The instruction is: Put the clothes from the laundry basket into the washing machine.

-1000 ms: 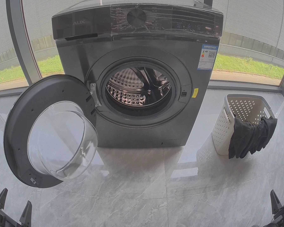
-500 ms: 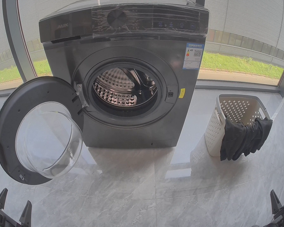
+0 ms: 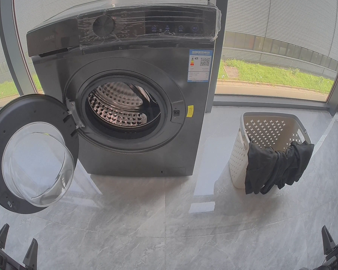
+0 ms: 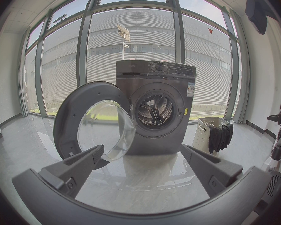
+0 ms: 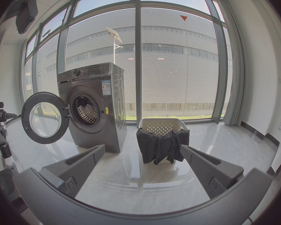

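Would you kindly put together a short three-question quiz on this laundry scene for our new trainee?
1. True or false: the door of the washing machine stands open.
2. Where is the dark garment? A) inside the drum; B) draped over the rim of the laundry basket; C) flat on the floor.
3. Fill in: the left gripper and the right gripper are both ____.
Key: 1 true; 2 B; 3 open.

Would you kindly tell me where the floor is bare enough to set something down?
The floor is bare in front of the washing machine, between its open door and the basket, and between machine and basket. The door crowds the hinge side.
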Robot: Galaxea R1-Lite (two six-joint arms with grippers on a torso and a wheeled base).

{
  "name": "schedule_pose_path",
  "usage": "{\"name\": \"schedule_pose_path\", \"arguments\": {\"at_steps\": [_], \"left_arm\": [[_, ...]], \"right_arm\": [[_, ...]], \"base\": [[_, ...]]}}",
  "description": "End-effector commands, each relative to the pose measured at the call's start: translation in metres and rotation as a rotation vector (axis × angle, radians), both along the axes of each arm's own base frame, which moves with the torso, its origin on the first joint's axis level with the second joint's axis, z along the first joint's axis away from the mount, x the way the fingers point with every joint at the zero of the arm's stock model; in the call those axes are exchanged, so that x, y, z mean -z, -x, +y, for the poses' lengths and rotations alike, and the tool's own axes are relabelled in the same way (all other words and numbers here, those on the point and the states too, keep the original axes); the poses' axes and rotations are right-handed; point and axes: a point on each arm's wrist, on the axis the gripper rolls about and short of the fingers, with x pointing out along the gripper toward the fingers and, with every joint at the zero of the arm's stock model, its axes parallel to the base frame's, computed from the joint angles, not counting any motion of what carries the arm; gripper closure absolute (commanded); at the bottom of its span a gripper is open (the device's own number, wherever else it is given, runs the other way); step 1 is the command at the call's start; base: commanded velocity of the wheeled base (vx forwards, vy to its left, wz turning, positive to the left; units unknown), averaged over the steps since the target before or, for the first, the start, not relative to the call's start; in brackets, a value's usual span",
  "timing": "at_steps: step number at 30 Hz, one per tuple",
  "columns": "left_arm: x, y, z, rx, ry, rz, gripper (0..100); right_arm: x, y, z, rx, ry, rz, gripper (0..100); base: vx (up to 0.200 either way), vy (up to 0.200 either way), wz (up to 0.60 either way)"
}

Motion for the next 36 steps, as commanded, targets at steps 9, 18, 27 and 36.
{"name": "schedule_pose_path", "arguments": {"at_steps": [9, 18, 27, 36], "left_arm": [[0.0049, 0.0001, 0.0, 0.0, 0.001, -0.001, 0], [0.0053, 0.0, 0.0, 0.0, 0.001, 0.001, 0], [0.0053, 0.0, 0.0, 0.0, -0.001, 0.001, 0], [0.0053, 0.0, 0.0, 0.0, 0.001, 0.001, 0]], "right_arm": [[0.005, -0.0007, 0.0, 0.0, 0.0, 0.009, 0], [0.0052, -0.0007, 0.0, 0.0, 0.001, 0.011, 0], [0.005, -0.0007, 0.0, 0.0, 0.001, 0.009, 0], [0.005, -0.0007, 0.0, 0.0, 0.001, 0.009, 0]], "base": [[0.0, -0.2, 0.0], [0.0, -0.2, 0.0], [0.022, -0.044, 0.0], [0.2, 0.0, 0.0]]}}
